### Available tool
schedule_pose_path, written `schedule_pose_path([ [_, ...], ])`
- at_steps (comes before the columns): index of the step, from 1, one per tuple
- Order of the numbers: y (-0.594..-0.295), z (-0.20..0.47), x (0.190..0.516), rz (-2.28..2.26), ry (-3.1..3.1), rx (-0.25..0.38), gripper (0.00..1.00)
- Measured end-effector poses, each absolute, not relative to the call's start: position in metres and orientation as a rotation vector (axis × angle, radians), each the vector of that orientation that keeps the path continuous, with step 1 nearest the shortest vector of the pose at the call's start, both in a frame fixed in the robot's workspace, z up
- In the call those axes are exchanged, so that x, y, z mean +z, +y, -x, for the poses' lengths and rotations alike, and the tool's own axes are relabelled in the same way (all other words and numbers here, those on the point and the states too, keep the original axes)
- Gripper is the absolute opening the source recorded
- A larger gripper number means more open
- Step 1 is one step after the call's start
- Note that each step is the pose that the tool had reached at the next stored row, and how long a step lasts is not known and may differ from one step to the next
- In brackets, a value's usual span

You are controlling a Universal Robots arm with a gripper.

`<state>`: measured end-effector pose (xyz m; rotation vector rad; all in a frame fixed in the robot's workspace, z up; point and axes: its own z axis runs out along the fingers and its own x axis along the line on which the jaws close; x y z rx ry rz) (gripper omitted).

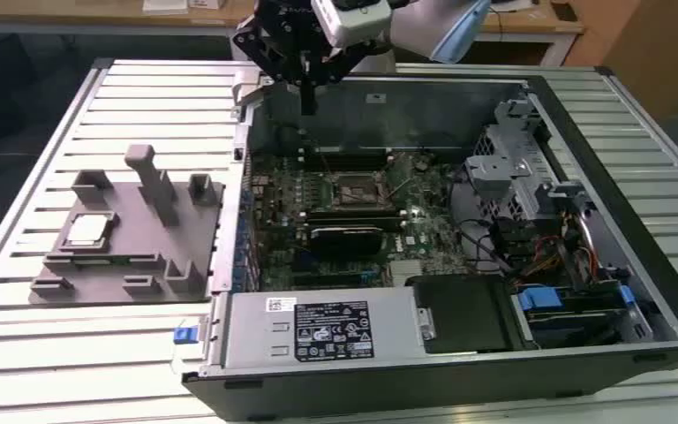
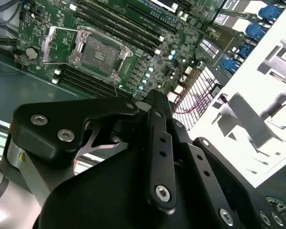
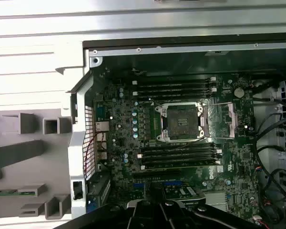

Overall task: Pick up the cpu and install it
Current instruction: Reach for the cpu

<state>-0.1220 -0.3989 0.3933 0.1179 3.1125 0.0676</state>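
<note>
Tool (image 1: pixel 307 104) pressed together, empty, hanging over case (image 1: pixel 433 380) rear edge. Cpu (image 1: pixel 86 231) flat on grey tray (image 1: pixel 139 258) on worktop (image 1: pixel 33 353), beside case, well apart from tool. Socket (image 3: pixel 181 121) open.

Open computer case (image 1: pixel 433 382) lying flat on slatted metal table (image 1: pixel 162 97). Green motherboard (image 1: pixel 416 190) inside, empty black-framed socket (image 1: pixel 351 187) near its middle, also in both wrist views (image 3: pixel 181 119) (image 2: pixel 97 52), with its metal load plate (image 3: pixel 229 119) flipped open beside it. Memory slots (image 3: pixel 174 87) run along both sides of the socket. Black rectangular block (image 1: pixel 345 238) just in front of the socket. Labelled power supply (image 1: pixel 315 329) at the case's near edge. Grey drive cage (image 1: pixel 510 168) on the exterior view's right, tangled cables (image 1: pixel 516 247) and blue clips (image 1: pixel 539 299) below it. Grey moulded tray (image 1: pixel 139 265) on the table beside the case, on the exterior view's left. Wooden desk (image 1: pixel 528 18) behind.
</note>
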Motion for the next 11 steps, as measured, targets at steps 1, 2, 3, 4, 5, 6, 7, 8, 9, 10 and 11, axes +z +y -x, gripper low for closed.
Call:
schedule_pose_path([
  [1, -0.3989, 0.122, 0.3933, -0.118, 3.112, 0.068, 0.11],
  [2, -0.3989, 0.122, 0.3933, -0.118, 3.113, 0.068, 0.11],
  [3, -0.399, 0.122, 0.3933, -0.118, 3.112, 0.068, 0.11],
  [4, -0.3989, 0.122, 0.3933, -0.118, 3.112, 0.068, 0.11],
  [5, -0.3989, 0.122, 0.3933, -0.118, 3.112, 0.068, 0.11],
  [6, -0.3989, 0.122, 0.3933, -0.118, 3.112, 0.068, 0.11],
  [7, -0.3989, 0.122, 0.3933, -0.118, 3.112, 0.068, 0.11],
  [8, -0.3989, 0.122, 0.3933, -0.118, 3.113, 0.068, 0.11],
  [9, -0.3989, 0.122, 0.3933, -0.118, 3.113, 0.068, 0.11],
  [10, -0.3989, 0.122, 0.3933, -0.118, 3.112, 0.068, 0.11],
  [11, -0.3989, 0.122, 0.3933, -0.118, 3.112, 0.068, 0.11],
])
